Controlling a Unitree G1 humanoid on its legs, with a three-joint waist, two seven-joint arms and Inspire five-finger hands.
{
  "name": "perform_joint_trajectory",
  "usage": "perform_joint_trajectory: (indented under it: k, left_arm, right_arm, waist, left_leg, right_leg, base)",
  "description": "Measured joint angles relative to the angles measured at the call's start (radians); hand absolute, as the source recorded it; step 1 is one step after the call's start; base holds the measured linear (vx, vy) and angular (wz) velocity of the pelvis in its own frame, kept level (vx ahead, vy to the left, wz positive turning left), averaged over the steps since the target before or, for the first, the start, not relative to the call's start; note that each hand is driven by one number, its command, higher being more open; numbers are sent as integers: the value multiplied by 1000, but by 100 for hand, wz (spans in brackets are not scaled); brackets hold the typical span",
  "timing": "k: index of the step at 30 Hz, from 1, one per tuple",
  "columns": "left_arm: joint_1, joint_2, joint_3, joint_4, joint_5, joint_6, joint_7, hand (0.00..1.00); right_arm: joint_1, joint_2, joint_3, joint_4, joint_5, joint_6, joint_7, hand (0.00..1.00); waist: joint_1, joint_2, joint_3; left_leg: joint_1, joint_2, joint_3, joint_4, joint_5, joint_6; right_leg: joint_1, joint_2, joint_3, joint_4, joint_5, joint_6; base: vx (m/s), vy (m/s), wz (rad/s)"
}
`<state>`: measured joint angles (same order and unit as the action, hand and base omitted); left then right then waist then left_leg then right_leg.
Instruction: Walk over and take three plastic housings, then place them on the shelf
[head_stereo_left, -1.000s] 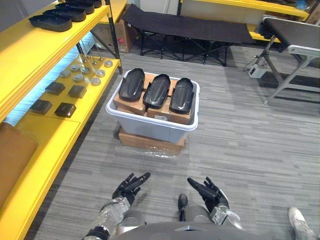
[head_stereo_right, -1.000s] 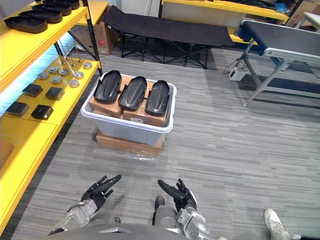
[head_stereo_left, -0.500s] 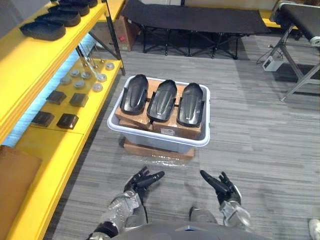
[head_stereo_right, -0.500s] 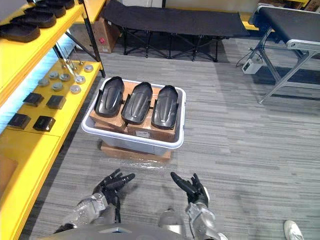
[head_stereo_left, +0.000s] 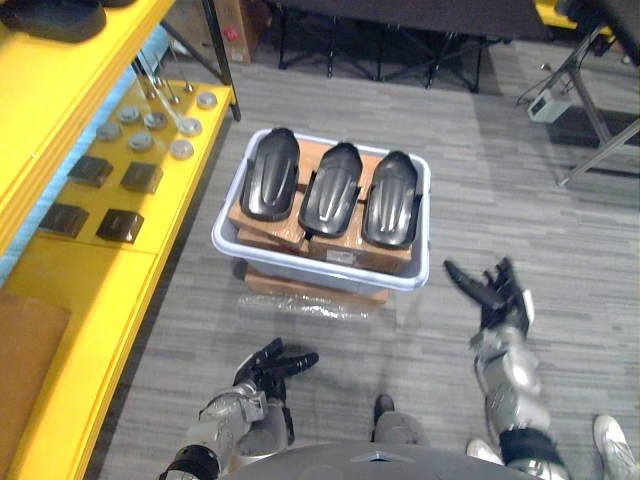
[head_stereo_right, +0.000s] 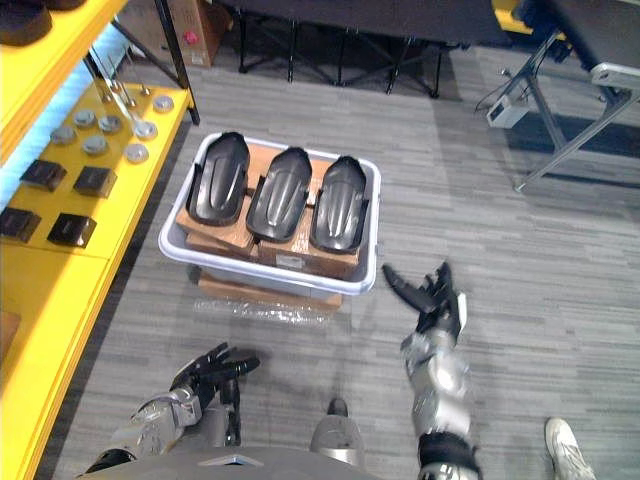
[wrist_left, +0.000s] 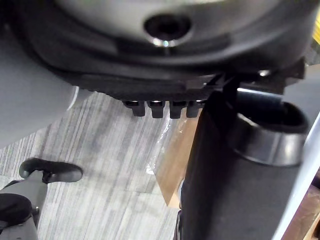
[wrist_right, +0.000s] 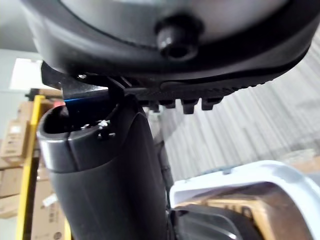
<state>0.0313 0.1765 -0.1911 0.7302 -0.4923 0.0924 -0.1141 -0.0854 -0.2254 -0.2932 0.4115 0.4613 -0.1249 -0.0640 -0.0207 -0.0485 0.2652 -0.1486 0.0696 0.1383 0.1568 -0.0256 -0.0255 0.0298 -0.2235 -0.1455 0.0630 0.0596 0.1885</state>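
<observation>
Three black plastic housings lie side by side on cardboard boxes inside a pale grey bin (head_stereo_left: 232, 243): the left housing (head_stereo_left: 270, 186), the middle housing (head_stereo_left: 331, 188) and the right housing (head_stereo_left: 390, 199). My right hand (head_stereo_left: 494, 295) is raised beside the bin's right front corner, open with fingers spread and holding nothing. My left hand (head_stereo_left: 264, 366) hangs low over the floor in front of the bin, open and holding nothing. The yellow shelf (head_stereo_left: 60, 95) runs along the left.
The bin rests on a flat cardboard box (head_stereo_left: 315, 289) wrapped in plastic film. The lower yellow shelf holds small dark blocks (head_stereo_left: 122, 225) and metal discs (head_stereo_left: 181, 149). A black folding cot (head_stereo_right: 340, 20) stands beyond the bin, a conveyor frame (head_stereo_right: 565, 110) at the far right.
The camera has come closer to the bin and tilted down. My right hand has risen forward to the bin's right front corner. The left hand has stayed low.
</observation>
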Motion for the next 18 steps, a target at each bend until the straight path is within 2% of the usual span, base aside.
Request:
perform_joint_trajectory:
  k: [1,3,5,7,9,11,14,18]
  left_arm:
    - [-2,0,0,-1,2,-1,0,100]
    - [-40,0,-1,-4,32,-4,-18,100]
    - [-55,1,-1,-5,32,-7,-27,100]
    - [-78,1,0,-12,30,-13,-35,100]
    - [-107,-3,-8,-34,26,-37,-42,100]
    - [-125,-2,-35,-33,12,-59,-42,100]
    - [-165,-7,-62,-14,-18,-73,-40,100]
    - [-199,-11,-80,16,-60,-96,-35,100]
  right_arm:
    - [-10,-8,-1,0,2,4,-2,100]
    - [-163,-119,-4,33,37,48,-35,100]
    - [-272,-187,5,100,59,67,-49,100]
    - [-393,-268,30,191,79,87,-53,100]
    - [-545,-373,79,311,106,101,-53,100]
    - [-648,-420,134,405,115,107,-52,100]
    - [-715,-465,185,504,133,123,-55,100]
    - [-764,-489,190,608,144,170,-89,100]
  waist:
    - [1,1,2]
    - [19,12,50]
    - [21,23,73]
    - [32,45,117]
    - [52,88,169]
    - [61,112,180]
    - [73,144,198]
    - [99,156,202]
  left_leg:
    - [-3,1,0,0,0,0]
    - [-30,-3,-7,-5,4,8]
    - [-72,-9,-25,5,9,8]
    - [-117,-9,-44,34,15,11]
    - [-179,-7,-62,74,33,7]
    - [-229,-6,-70,96,40,6]
    - [-284,1,-99,138,47,0]
    - [-328,12,-114,149,65,-3]
  right_leg:
    - [-3,1,0,-1,4,1]
    - [-27,2,-10,-12,44,-4]
    - [-52,-1,-21,-12,47,-8]
    - [-70,1,-35,-11,46,-10]
    - [-100,5,-56,-9,34,-28]
    - [-139,6,-71,-1,13,-29]
    - [-180,12,-97,54,-46,-33]
    - [-254,16,-99,140,-77,-45]
  base:
    - [-137,112,-2]
    - [-176,102,2]
    - [-172,52,22]
    - [-171,23,29]
    - [-189,-4,21]
    - [-180,-25,7]
    - [-151,-56,19]
    - [-106,-55,4]
